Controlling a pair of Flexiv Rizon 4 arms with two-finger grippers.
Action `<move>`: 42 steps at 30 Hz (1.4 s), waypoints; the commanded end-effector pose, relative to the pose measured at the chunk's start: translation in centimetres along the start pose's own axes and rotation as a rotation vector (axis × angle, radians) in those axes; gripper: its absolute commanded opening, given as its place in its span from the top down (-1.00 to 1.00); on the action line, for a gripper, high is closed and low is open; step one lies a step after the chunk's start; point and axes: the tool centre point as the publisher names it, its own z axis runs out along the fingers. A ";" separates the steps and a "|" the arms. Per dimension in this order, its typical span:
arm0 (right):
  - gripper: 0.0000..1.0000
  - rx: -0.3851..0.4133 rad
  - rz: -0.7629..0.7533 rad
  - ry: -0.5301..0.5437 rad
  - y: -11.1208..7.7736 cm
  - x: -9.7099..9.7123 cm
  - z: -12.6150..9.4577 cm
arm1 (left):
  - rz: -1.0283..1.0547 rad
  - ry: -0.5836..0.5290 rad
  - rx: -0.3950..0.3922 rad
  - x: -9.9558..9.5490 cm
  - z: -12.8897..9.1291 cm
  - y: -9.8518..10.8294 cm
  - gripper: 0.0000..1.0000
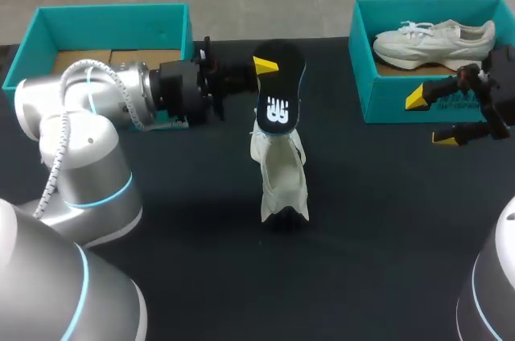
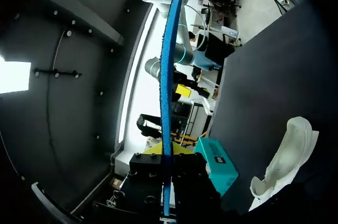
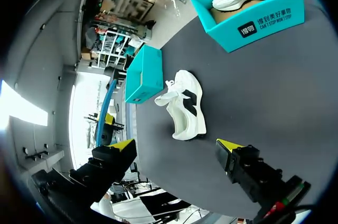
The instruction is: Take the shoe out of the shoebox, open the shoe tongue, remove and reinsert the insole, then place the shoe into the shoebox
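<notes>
Black table (image 1: 386,220), insole (image 1: 279,88) gripped edge-on between left fingers (image 1: 265,65), white shoe (image 1: 282,176) apart.

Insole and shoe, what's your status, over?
Left gripper shut on insole, held above table. Right gripper open, empty. Shoe on table, apart from both grippers.

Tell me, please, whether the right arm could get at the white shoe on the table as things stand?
Probably yes. The right gripper is open and empty, and only bare table lies between it and the shoe. The left gripper holds the insole raised beyond the shoe, out of the way.
</notes>
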 end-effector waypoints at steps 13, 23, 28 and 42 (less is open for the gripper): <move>-1.00 -0.003 0.001 -0.002 -0.2 0.0 0.0 | -0.429 0.072 0.067 0.4 -2.1 -1.5 1.00; -1.00 -0.003 0.001 -0.002 -0.2 0.0 0.0 | -0.429 0.072 0.067 0.4 -2.1 -1.5 1.00; -1.00 -0.003 0.001 -0.002 -0.2 0.0 0.0 | -0.429 0.072 0.067 0.4 -2.1 -1.5 1.00; -1.00 -0.003 0.001 -0.002 -0.2 0.0 0.0 | -0.466 0.134 0.074 4.7 -2.5 -4.6 1.00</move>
